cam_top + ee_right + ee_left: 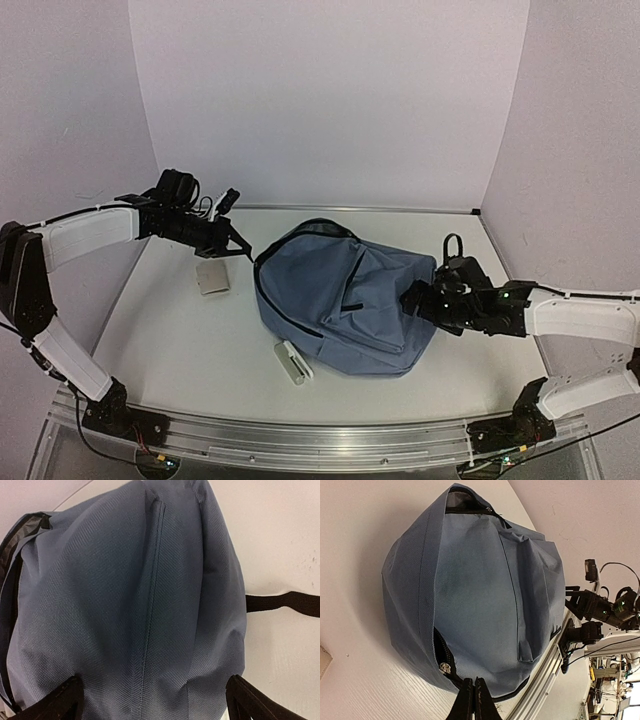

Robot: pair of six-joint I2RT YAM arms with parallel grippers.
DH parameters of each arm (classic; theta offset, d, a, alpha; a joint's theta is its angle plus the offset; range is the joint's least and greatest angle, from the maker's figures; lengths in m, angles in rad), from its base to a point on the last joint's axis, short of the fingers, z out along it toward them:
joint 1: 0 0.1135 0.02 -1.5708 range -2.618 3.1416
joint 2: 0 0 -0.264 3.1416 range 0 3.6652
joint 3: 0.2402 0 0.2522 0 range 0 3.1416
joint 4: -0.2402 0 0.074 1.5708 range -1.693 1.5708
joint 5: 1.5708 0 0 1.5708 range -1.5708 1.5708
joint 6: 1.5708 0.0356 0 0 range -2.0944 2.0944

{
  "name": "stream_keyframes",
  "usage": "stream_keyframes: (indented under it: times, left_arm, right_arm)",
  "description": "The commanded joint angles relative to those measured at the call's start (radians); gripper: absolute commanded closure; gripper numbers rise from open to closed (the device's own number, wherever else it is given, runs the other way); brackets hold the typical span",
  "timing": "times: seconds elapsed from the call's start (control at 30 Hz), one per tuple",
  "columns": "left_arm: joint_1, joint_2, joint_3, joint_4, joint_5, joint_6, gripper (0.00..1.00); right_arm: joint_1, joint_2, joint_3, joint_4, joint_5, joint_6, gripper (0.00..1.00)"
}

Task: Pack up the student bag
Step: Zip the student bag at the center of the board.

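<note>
One small white object (pixel 293 361) lies nearest the arm bases, just beside the near edge of the bag (pixel 345 300). Beyond it the bag lies flat at mid-table, on the table (pixel 180 340). Its long axis runs left to right with a slight tilt, the partly unzipped mouth (pixel 462 500) at the far-left end and the closed end toward the right. The right gripper (pixel 412 298) sits at that right end, its fingers (pixel 57 705) spread wide with fabric between them, gripping nothing. Farther back a pale box (pixel 212 277) rests left of the bag. Farthest, the left gripper (pixel 473 700), pinched shut and apparently empty, hovers by the mouth corner, so it looks the better-placed arm for working the opening.
</note>
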Motion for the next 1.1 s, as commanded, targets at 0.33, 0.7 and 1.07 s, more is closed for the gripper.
stream_keyframes:
  times: [0.33, 0.7, 1.07]
  left_arm:
    - [-0.08, -0.081, -0.009, 0.009, 0.08, 0.0, 1.0]
    - [-0.301, -0.074, -0.086, 0.23, 0.055, -0.22, 1.0]
    - [-0.465, -0.006, -0.149, 0.564, -0.101, -0.462, 1.0]
  right_arm:
    - [-0.25, 0.186, -0.013, 0.335, -0.194, -0.169, 0.84]
    - [-0.396, 0.589, 0.462, 0.353, -0.219, -0.451, 1.0]
    - [-0.394, 0.44, 0.577, 0.213, -0.26, -0.542, 0.25]
